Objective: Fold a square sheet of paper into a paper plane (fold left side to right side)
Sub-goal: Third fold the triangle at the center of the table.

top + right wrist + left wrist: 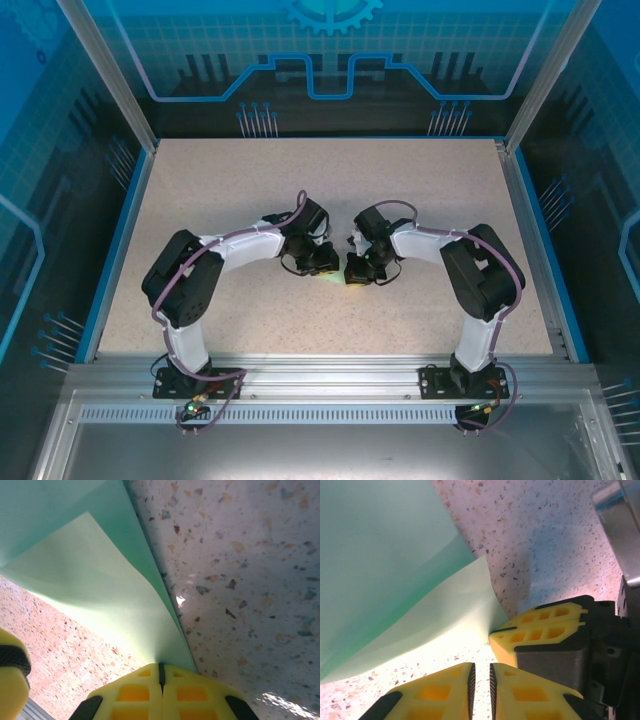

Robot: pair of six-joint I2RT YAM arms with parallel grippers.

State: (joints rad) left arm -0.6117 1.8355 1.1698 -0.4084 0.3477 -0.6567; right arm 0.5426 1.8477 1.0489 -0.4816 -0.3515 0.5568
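Right gripper point(161, 671): jaws closed on an edge of the square sheet of paper point(95, 575). Left gripper point(481, 672): narrow slit, state undeterminable. Top view: both grippers hide the sheet at mid-table point(420, 190), leaving a green sliver. Wrist views crop it.

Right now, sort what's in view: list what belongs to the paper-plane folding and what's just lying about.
Belongs to the job: green paper sheet; right tool, shut on it; left tool, close by.
Just surroundings: speckled table; blue walls; metal rail.
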